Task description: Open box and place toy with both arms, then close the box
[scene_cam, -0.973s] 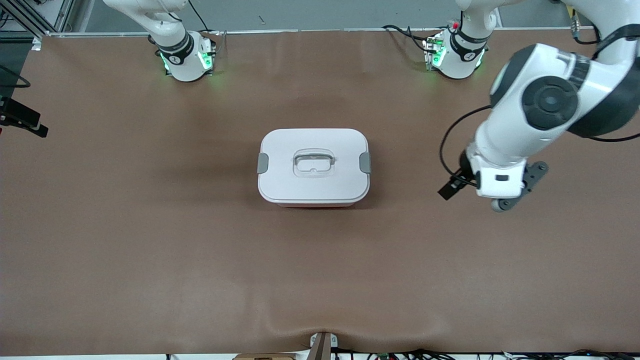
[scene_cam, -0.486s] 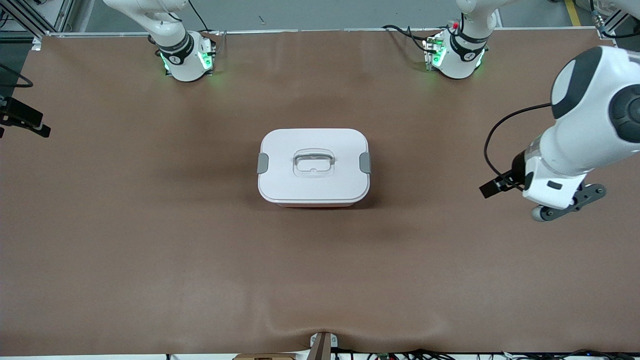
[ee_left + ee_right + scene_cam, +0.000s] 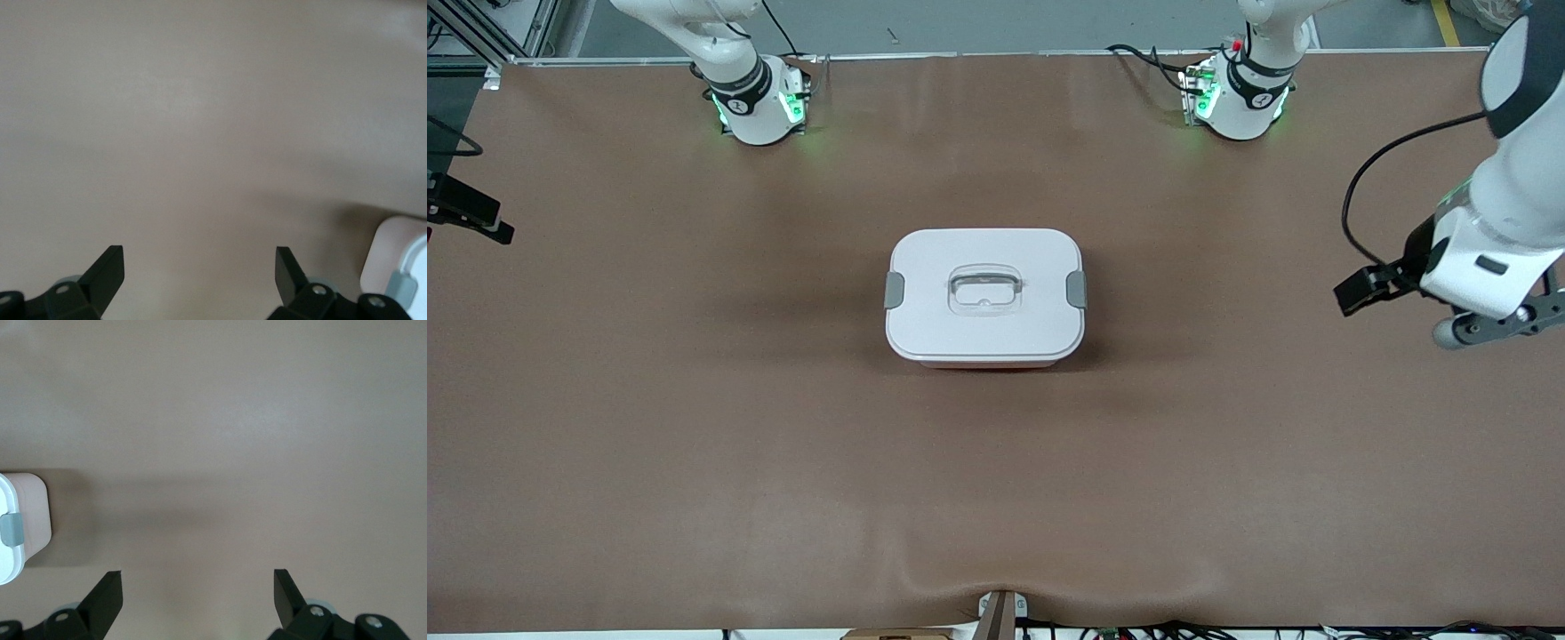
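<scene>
Left gripper (image 3: 199, 275), fingers spread and empty, is retreating farther from closed pale pink plastic tub (image 3: 985, 297); right gripper (image 3: 197, 599) likewise spread.

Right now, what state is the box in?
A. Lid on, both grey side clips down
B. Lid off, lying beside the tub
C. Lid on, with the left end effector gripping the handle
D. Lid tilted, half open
A. In the front view the white lid sits flat on the box with a grey clip at each end, and no end effector touches it.
</scene>
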Available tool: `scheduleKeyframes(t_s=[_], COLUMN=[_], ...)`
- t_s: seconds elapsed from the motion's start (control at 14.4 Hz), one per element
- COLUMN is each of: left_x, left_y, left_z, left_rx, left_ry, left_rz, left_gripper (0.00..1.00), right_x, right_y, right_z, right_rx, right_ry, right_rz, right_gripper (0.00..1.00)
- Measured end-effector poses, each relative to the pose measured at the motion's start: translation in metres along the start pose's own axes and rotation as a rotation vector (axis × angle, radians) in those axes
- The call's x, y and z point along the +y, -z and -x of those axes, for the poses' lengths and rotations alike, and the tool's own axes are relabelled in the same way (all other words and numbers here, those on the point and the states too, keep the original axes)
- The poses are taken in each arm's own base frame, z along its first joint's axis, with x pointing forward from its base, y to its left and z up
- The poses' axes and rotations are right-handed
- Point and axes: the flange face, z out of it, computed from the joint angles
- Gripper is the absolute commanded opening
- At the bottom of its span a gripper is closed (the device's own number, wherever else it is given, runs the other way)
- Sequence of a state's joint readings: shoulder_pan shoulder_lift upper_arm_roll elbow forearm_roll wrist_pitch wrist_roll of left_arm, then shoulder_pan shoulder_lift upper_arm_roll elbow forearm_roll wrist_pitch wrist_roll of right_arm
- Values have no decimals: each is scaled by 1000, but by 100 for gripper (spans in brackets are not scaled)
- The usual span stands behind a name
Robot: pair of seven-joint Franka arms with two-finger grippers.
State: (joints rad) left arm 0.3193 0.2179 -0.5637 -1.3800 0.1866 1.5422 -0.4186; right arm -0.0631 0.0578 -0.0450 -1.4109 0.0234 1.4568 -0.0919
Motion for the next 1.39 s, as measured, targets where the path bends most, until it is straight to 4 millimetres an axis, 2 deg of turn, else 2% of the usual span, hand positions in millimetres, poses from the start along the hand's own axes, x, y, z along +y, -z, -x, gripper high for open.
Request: scheduleKeyframes(t_s=[0.21,0.56,0.83,1.11,1.39], left_x=[-26,-45,-61,-61,-38], left_y=[15,29,31,31,41], left_z=[11,40,57,75,94], left_rx=[0,6,0,-5,16], left_ry=[-55,-96,-151,-170,-201], left_rz=[-7,-23,-15,-9,-8], left_gripper=[100,100,100,100,100], right_x=[0,0,-2,-2,-2], right_y=[0,0,-1,-2,-2], right_z=[0,0,-1,-1,-1], right_rx=[0,-2,-5,-5,-5], right_ry=[-1,1,4,5,6], right_rz=[0,0,-1,-1,-1], right_gripper=[100,100,100,100,100])
